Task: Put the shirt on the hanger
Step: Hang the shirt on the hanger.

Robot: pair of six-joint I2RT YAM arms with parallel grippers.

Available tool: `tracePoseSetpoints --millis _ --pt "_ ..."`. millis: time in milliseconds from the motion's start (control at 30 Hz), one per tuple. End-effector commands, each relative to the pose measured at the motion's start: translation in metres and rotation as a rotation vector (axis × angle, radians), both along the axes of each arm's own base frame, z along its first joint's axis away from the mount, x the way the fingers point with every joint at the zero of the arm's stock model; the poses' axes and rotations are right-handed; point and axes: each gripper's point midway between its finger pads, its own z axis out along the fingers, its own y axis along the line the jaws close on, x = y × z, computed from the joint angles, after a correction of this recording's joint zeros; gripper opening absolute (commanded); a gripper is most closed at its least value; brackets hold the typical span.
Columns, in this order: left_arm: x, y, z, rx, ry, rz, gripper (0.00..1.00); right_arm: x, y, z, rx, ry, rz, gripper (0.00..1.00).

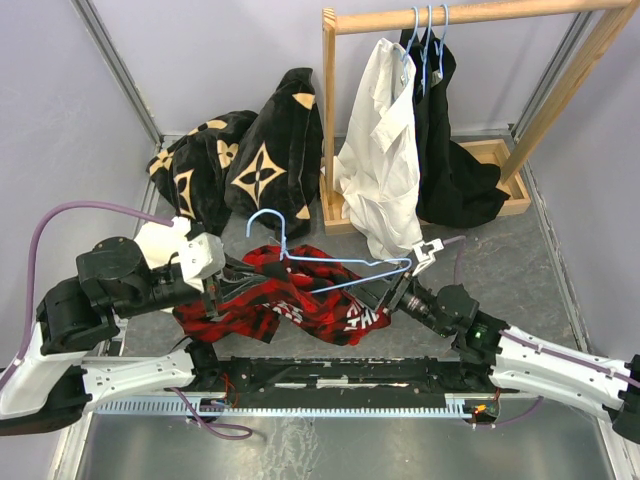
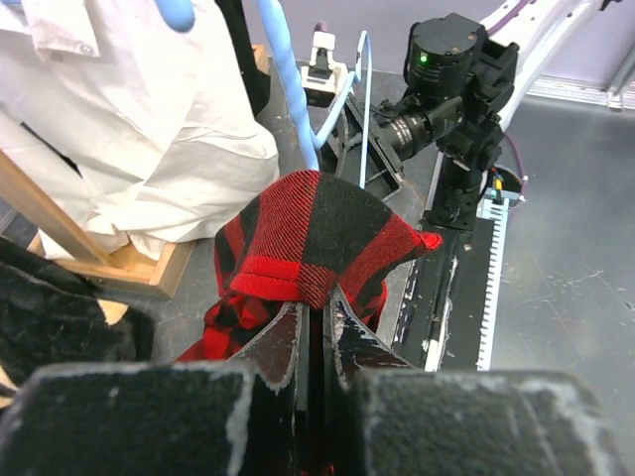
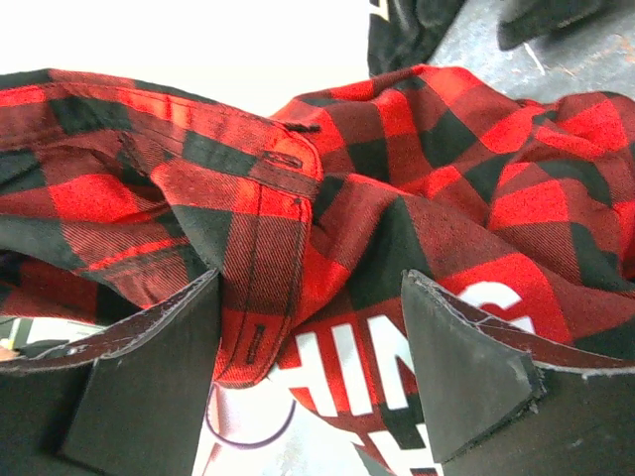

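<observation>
The red-and-black plaid shirt [image 1: 290, 305] hangs crumpled from my left gripper between the arms. The light-blue wire hanger [image 1: 283, 238] is partly inside it, hook towards the back left and its frame reaching right to my right gripper. My left gripper [image 1: 240, 283] is shut on a raised fold of the shirt [image 2: 317, 233], with the hanger [image 2: 288, 99] rising just behind the fold. My right gripper [image 1: 385, 298] is open at the shirt's right side. In the right wrist view its jaws [image 3: 313, 332] stand wide apart over the shirt's button placket and white lettering [image 3: 342, 372]; they hold nothing.
A pale wooden clothes rail [image 1: 450, 15] stands at the back right with a white shirt [image 1: 385, 150], a black garment [image 1: 450, 150] and spare blue hangers [image 1: 425, 40]. Black fabric with tan flowers [image 1: 250, 150] is heaped at the back left.
</observation>
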Motion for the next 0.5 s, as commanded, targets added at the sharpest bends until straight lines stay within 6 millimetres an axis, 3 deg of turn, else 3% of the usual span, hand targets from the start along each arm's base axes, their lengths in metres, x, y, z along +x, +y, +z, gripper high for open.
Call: tracePoseSetpoints --millis 0,133,233,367,467 --pt "-0.012 -0.009 0.027 -0.095 -0.074 -0.096 0.03 -0.006 0.005 0.046 0.171 -0.087 0.037 0.78" --pt "-0.01 -0.012 0.025 -0.092 -0.072 -0.092 0.03 -0.018 0.017 0.056 0.201 -0.132 0.13 0.78" --pt "-0.008 -0.014 0.025 -0.093 -0.072 -0.088 0.03 -0.022 0.029 0.048 0.174 -0.113 0.184 0.77" --pt "-0.008 -0.015 0.027 -0.098 -0.075 -0.091 0.03 -0.016 0.034 0.029 0.154 -0.054 0.169 0.66" --pt "-0.009 -0.013 0.029 -0.105 -0.078 -0.089 0.03 -0.01 0.029 0.019 0.147 -0.033 0.119 0.51"
